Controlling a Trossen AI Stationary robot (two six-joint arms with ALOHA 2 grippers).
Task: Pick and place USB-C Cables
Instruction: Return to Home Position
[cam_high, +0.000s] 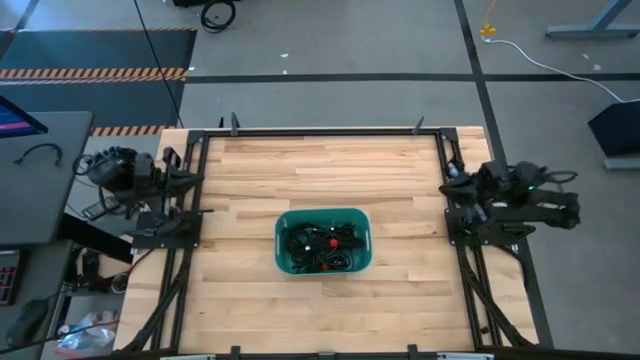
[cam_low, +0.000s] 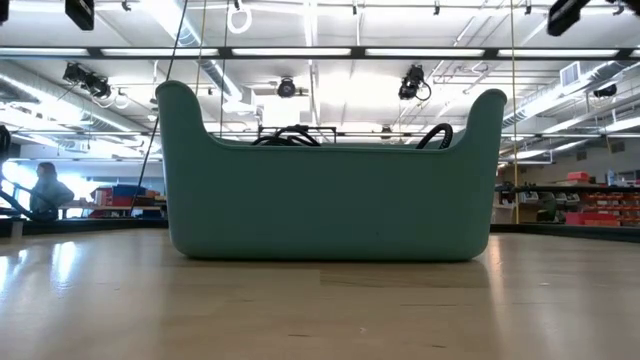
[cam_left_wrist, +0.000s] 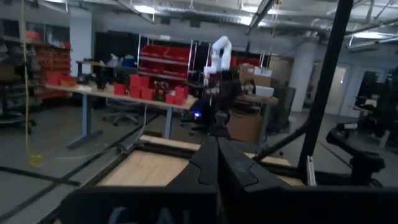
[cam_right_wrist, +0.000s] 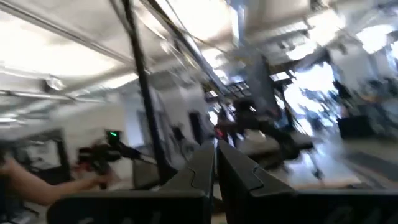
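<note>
Green bin (cam_low: 330, 200) sits right up close, in the middle of the wooden table (cam_high: 320, 170). The USB-C Cables (cam_high: 322, 242) lie tangled inside it, and a few black loops poke over its rim. Left gripper (cam_left_wrist: 217, 148) sits at the table's left edge, fingers pressed together, holding nothing. Right gripper (cam_right_wrist: 216, 150) sits at the right edge, fingers together too.

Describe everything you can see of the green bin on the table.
The green bin is a rounded rectangular tub, plastic by its look, with smooth plain walls and two ends that rise higher than the long sides. It stands upright and open near the middle of the wooden table. Tangled black cables with a spot of red lie inside, two loops poking above the rim. Nothing else touches it.
</note>
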